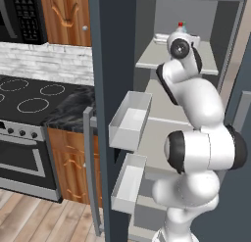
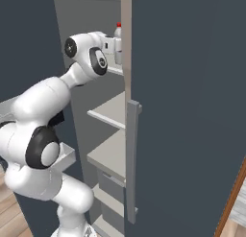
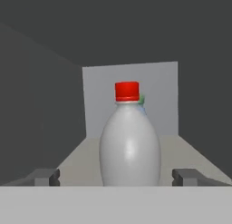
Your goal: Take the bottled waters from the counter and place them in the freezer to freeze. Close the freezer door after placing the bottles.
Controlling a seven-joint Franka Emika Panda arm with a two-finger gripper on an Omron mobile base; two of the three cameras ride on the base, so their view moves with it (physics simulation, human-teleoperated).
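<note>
— Right before us, our pincer (image 3: pixel 117 177) stands wide, fingertips (image 3: pixel 44 177) clear of the red-capped bottle (image 3: pixel 130 143) on both sides.
— So we've set it upright on the freezer (image 1: pixel 196 20) shelf (image 3: pixel 190 153), a green cap (image 3: pixel 142 99) peeking behind.
— Smooth, rounded whitish plastic; flat grey shelf. We judge the door (image 2: pixel 187 111) comes next.
</note>
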